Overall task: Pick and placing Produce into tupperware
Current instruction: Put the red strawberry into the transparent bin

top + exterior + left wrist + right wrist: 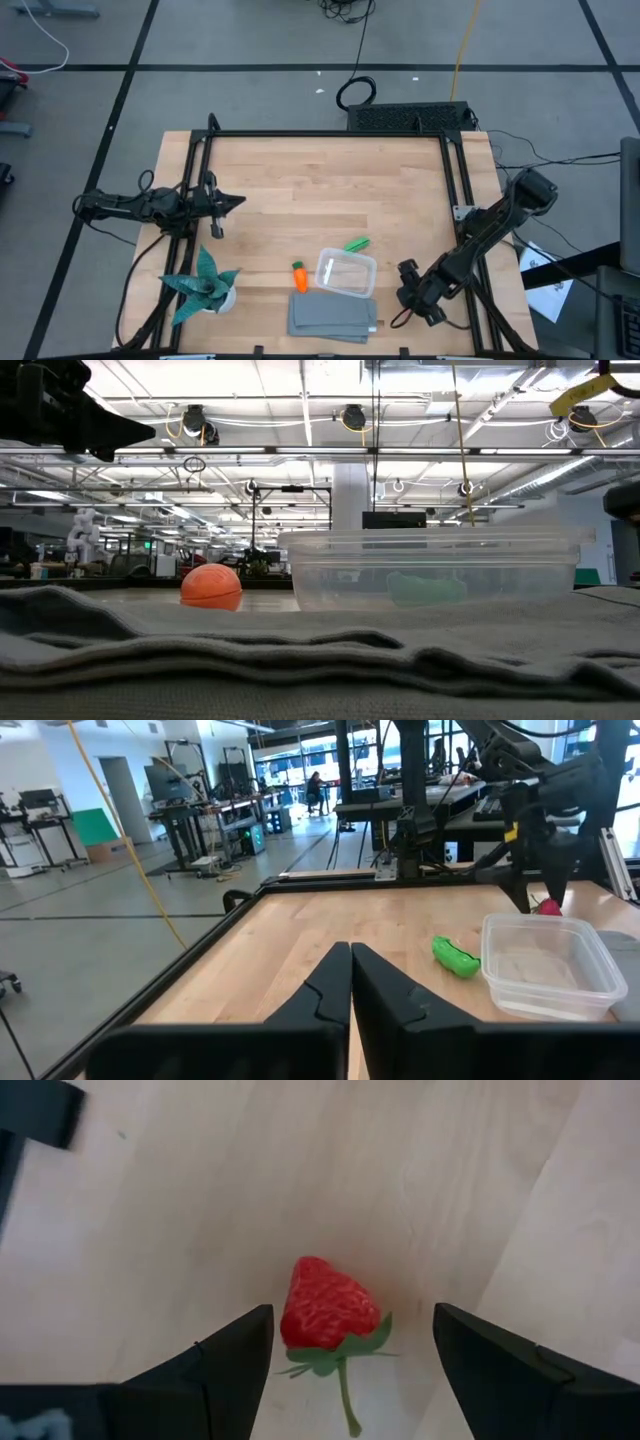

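My right gripper (350, 1355) jaws stand wide, straddling the strawberry (328, 1316) on the table (300, 180) beside the container (346, 272) (lined up, I judge, for closing). Left gripper (350, 982): closed, empty, parked at the table's left edge.

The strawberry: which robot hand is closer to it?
Right. The right gripper hangs just over the strawberry, open fingers on either side. The left gripper waits, shut, far across the table.

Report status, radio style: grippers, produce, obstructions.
Right gripper open, straddling the strawberry on the table. Left gripper shut, idle. Tupperware empty; carrot and pea pod outside. Nothing blocking.
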Robot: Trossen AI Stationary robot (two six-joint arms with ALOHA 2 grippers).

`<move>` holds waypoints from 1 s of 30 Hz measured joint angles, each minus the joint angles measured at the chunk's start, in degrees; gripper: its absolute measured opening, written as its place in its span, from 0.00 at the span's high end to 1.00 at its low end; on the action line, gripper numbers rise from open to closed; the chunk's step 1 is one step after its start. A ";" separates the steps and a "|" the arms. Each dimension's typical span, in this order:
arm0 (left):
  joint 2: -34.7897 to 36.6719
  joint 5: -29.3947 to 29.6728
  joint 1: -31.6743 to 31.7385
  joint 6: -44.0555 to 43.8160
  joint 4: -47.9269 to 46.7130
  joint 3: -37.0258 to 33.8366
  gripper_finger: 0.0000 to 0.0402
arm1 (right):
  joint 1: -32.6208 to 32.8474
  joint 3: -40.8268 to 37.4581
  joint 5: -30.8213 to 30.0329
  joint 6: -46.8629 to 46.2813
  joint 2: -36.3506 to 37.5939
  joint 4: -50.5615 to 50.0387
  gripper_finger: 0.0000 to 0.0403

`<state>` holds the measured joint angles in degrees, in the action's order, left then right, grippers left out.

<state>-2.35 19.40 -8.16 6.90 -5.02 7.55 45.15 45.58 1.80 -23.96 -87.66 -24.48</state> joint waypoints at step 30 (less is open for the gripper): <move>0.00 -0.02 0.00 -1.23 0.04 0.00 0.95 | -0.32 -1.60 1.62 -1.55 0.35 4.10 0.68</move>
<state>-2.35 19.38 -8.16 5.67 -4.97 7.55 44.83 43.99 3.43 -25.51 -87.31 -20.38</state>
